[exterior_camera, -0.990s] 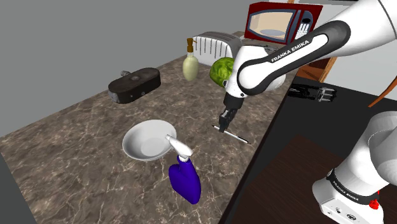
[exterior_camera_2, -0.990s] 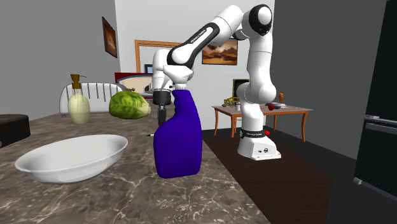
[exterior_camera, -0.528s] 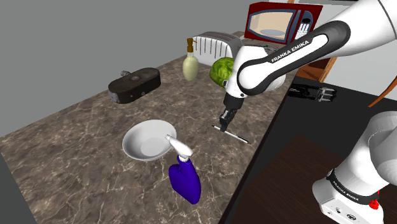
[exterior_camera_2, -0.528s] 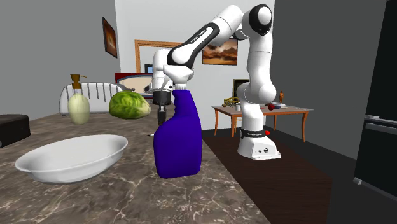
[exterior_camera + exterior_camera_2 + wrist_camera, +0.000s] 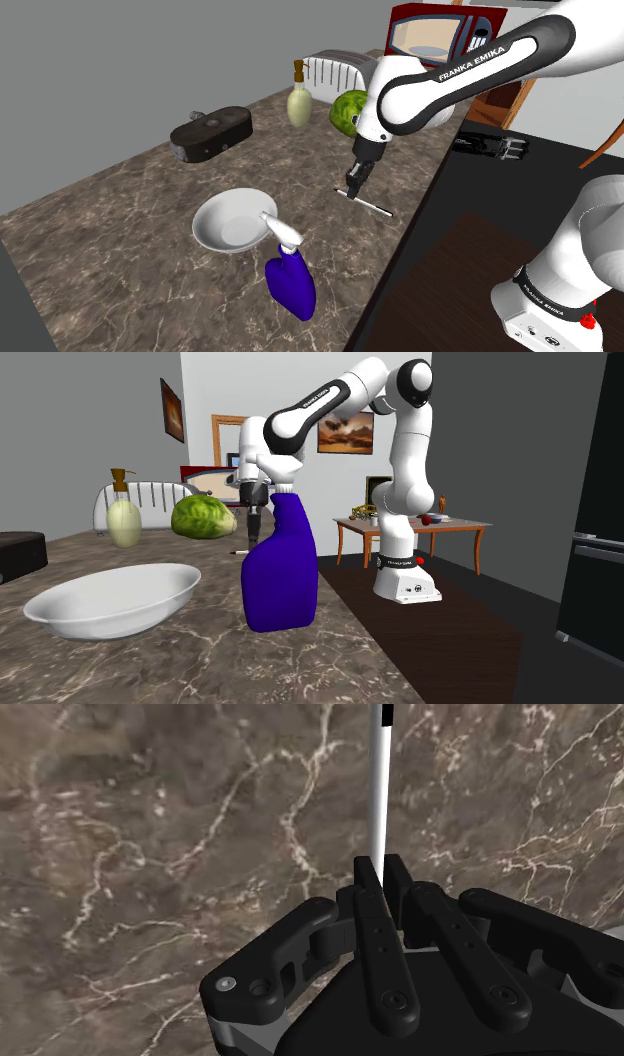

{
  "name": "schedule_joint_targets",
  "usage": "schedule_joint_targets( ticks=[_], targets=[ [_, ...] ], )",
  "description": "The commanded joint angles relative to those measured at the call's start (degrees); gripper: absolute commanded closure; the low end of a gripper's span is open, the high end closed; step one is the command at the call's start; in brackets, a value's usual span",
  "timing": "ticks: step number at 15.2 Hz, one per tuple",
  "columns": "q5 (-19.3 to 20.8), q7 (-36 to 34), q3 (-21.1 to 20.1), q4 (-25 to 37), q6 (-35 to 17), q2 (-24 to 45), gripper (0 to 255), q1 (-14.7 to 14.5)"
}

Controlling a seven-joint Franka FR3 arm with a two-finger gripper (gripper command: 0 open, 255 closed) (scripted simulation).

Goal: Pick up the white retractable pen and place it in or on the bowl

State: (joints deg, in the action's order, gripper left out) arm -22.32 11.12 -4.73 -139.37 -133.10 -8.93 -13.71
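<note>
marble-patterned counter point(image 5: 120, 230) carried the bowl point(image 5: 203, 218) to the shoulder view's left of the pincer point(image 5: 381, 869), which pinched the white pen point(image 5: 378, 784) near one end, so its long free length could swing, slip loose or clip the blue spray bottle point(image 5: 290, 280).

The white arm point(image 5: 480, 62) bears the white words FRANKA EMIKA along its forearm link.

Brown marbled counter point(image 5: 120, 220) with white bowl point(image 5: 228, 222), blue spray bottle point(image 5: 290, 282), soap dispenser point(image 5: 299, 103), green vegetable point(image 5: 345, 110).
</note>
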Motion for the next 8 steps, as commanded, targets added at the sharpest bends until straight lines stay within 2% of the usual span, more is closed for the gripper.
schedule_joint_targets(
  ticks=[1,8],
  targets=[
    [0.44,-0.55,0.05,0.61,1.47,-0.88,255,0.12],
    [1.83,-2.46,0.22,3.36,6.92,-3.76,255,0.49]
  ],
)
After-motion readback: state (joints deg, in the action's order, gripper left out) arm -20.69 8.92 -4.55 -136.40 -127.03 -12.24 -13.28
